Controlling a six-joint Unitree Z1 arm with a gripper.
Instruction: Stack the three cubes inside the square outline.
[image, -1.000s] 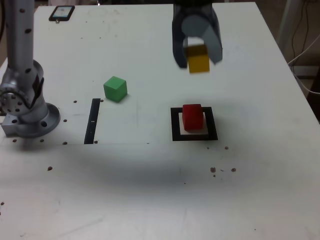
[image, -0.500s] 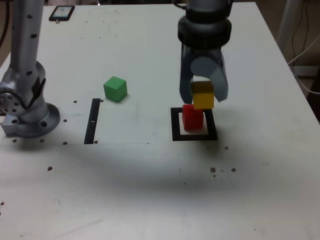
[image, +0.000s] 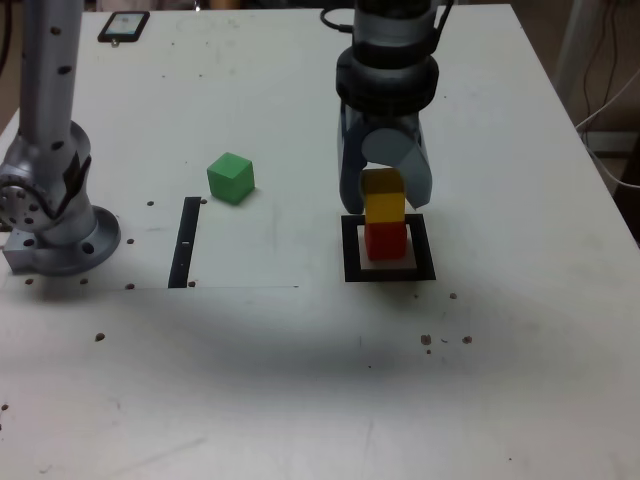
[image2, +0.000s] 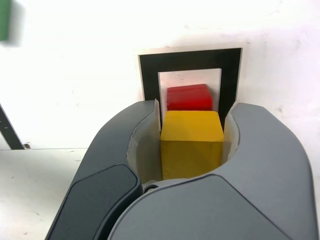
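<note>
- Red cube (image: 386, 242) is sitting inside the black square outline (image: 424, 262); yellow cube (image: 385, 207) is not yet released.
- Green cube (image: 231, 178) is waiting unstacked on the counter (image: 270, 400), toward ten o'clock from the outline in the exterior view.
- Claw (image2: 191, 135) is gripping yellow; red is lying just beyond its tips.

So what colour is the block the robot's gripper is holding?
Yellow. The block shows best in the wrist view.
</note>
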